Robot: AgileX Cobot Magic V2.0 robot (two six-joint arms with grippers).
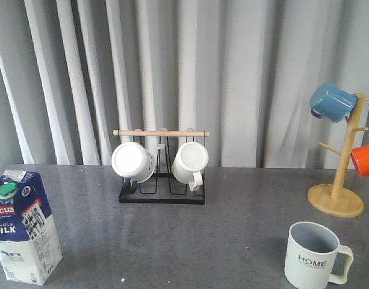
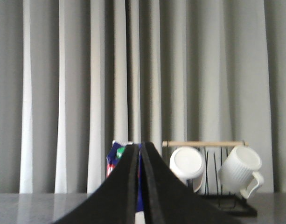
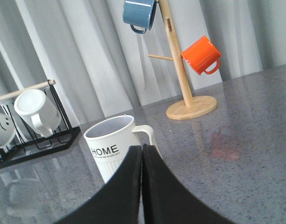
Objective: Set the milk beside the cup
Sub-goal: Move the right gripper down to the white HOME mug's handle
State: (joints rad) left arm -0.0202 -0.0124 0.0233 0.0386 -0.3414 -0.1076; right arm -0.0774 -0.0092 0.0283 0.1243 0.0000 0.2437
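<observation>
The milk carton (image 1: 24,226), blue and white with a green cap, stands upright at the table's front left. In the left wrist view it (image 2: 115,156) shows partly behind the fingers. The pale grey HOME cup (image 1: 313,256) stands at the front right, far from the milk; it also shows in the right wrist view (image 3: 114,145). My left gripper (image 2: 138,147) is shut and empty, short of the carton. My right gripper (image 3: 143,149) is shut and empty, just in front of the cup. Neither gripper shows in the front view.
A black wire rack (image 1: 162,183) with a wooden bar holds two white mugs at the back centre. A wooden mug tree (image 1: 339,180) at the back right carries a blue mug (image 1: 331,102) and an orange mug (image 1: 365,159). Grey curtains hang behind the table.
</observation>
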